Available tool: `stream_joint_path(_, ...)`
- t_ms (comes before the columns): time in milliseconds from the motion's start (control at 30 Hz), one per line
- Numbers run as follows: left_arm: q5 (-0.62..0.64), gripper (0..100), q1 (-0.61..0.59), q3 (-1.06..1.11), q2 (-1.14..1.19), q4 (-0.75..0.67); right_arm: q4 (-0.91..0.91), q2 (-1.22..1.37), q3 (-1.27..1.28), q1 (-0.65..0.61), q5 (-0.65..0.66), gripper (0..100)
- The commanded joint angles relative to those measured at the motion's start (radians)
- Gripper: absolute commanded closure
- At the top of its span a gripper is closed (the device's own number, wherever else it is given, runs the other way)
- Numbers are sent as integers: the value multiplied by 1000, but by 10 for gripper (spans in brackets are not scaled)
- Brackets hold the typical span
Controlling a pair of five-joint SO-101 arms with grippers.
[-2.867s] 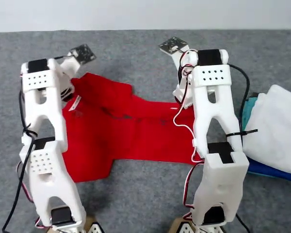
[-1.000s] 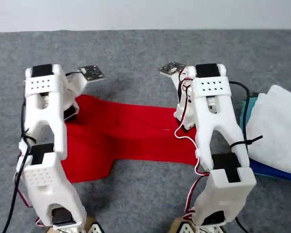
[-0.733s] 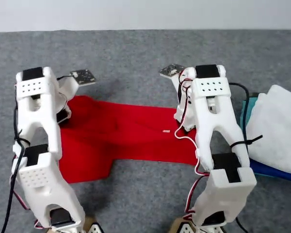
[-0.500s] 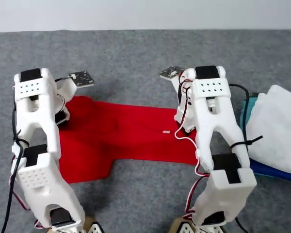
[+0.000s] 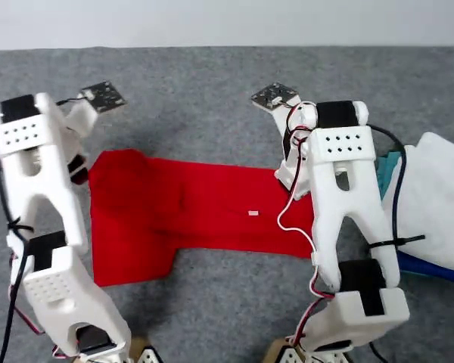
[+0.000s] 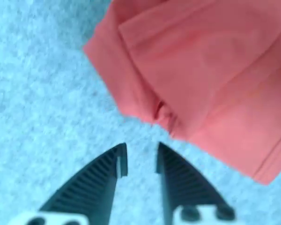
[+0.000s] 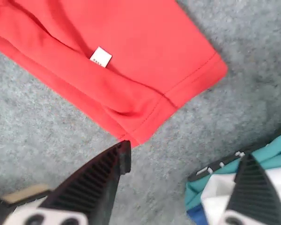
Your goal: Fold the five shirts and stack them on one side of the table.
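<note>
Left gripper slightly parted, right gripper spread wide; red shirt lies folded, flat.

stack cut off, shirt under right arm

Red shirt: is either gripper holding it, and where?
Neither. The left gripper and right gripper are both open and empty, just off the red shirt.
</note>
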Motion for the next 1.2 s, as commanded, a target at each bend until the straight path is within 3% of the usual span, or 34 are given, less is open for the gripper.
stream_joint_path(0,89,996,92,19,-61,26,-85,79,-15,-7,0,801)
stream_joint_path(133,244,995,163,94,-61,-83,-193,171,-17,-16,-35,998)
stream_joint_path(233,322,995,195,166,-61,-170,-257,213,-17,-18,-117,961)
stream_joint_path(533,318,995,221,406,-60,-250,-403,415,-17,25,-127,989)
stream_joint_path(933,318,995,210,417,-63,-242,-437,581,-328,82,-127,989)
stream_joint_path(1033,318,995,209,417,-72,-229,-384,579,-358,74,-127,989)
stream_joint_path(1167,318,995,204,400,-74,-176,-168,541,-420,44,-130,989)
